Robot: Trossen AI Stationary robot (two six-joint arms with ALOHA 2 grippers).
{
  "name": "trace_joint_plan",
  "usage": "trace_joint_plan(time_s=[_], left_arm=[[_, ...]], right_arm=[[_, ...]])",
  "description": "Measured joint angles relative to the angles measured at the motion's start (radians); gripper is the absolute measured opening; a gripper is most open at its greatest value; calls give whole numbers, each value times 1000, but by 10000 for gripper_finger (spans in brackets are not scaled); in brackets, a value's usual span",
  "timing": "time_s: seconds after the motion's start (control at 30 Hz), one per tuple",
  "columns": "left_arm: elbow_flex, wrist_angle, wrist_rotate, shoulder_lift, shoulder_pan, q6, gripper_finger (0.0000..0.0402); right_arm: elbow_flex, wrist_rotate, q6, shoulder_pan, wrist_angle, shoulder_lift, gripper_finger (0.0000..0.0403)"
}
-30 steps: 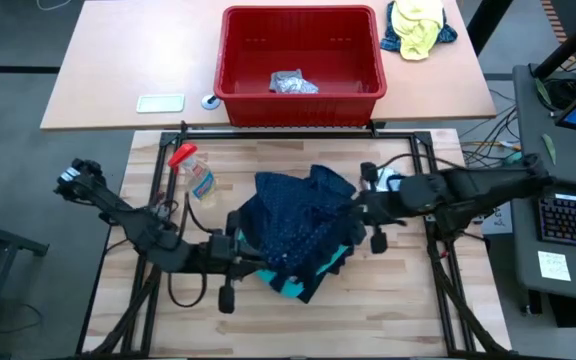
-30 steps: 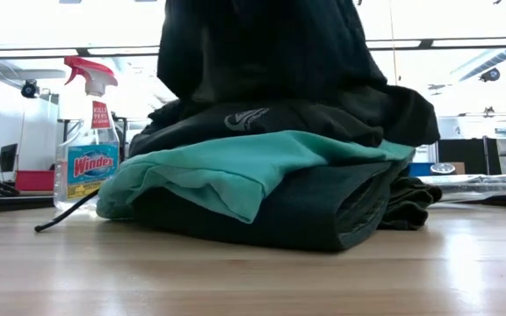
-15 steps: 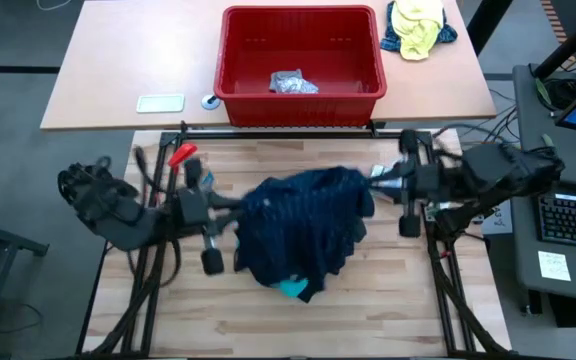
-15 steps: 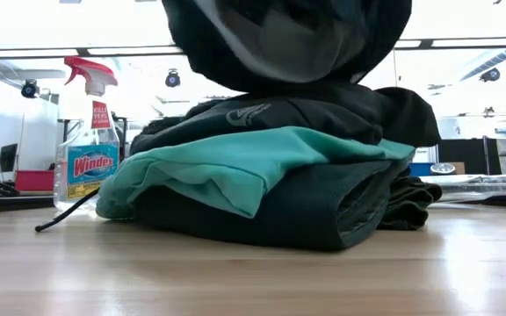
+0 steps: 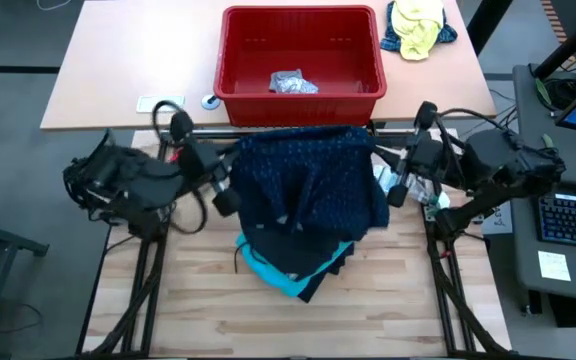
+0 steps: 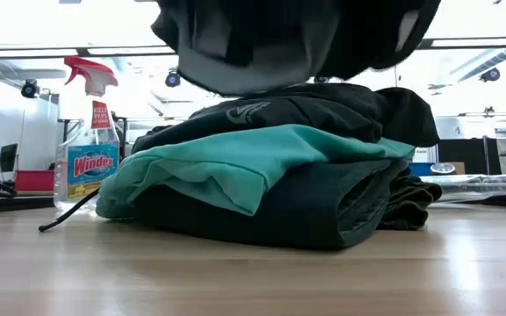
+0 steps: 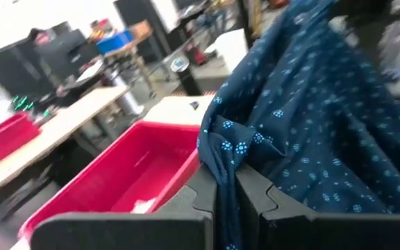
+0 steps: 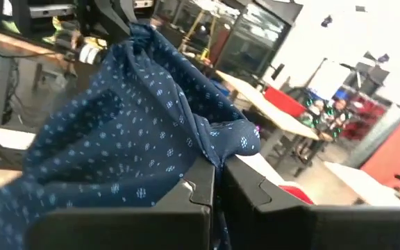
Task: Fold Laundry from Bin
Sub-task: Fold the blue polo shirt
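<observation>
The navy dotted shirt (image 5: 313, 180) hangs spread at centre frame in the high view, stretched between both grippers just below the red bin (image 5: 301, 62). The left gripper (image 5: 230, 172) has its fingers clamped tight on the shirt's left edge; the right gripper (image 5: 380, 165) is likewise pinched on the right edge. Beneath the shirt, a stack of folded garments (image 6: 271, 171), turquoise and dark, rests on the wooden table (image 5: 398, 300). A spray bottle (image 6: 88, 132) stands at left in the low view.
</observation>
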Motion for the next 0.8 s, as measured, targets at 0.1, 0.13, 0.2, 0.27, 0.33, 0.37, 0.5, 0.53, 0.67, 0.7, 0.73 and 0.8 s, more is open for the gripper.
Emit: trace_joint_plan(time_s=[0.1,0.13,0.2,0.27,0.33,0.37,0.5,0.53,0.67,0.7,0.73,0.8], left_arm=[[-7,-79,15,3,46,-74,0],[-12,-101,26,3,55,-104,0],[-41,-132,59,3,57,-166,0],[-87,-144,102,3,50,-219,0],[-144,-151,141,3,26,-282,0],[-172,-151,159,3,14,-311,0],[-303,-144,227,7,-59,-444,0],[-330,-139,238,11,-80,-470,0],[-408,-78,241,21,-167,-559,0],[-428,-56,241,21,-184,-580,0],[-452,-36,241,24,-200,-591,0],[-496,-3,259,33,-225,-599,0]], right_arm=[[-11,2,38,-18,-62,0,9],[-17,3,59,-20,-88,0,9],[-34,2,110,-19,-130,-1,9],[-58,-5,165,-17,-189,-2,9],[-82,-49,237,-10,-243,-3,9],[-94,-84,277,-6,-273,-4,9],[-125,-292,396,22,-368,-5,9],[-132,-351,406,36,-374,-5,9],[-139,-488,441,98,-373,-4,9],[-143,-489,456,112,-374,-4,9],[-154,-492,466,124,-374,-4,9],[-184,-500,474,149,-385,-4,9]])
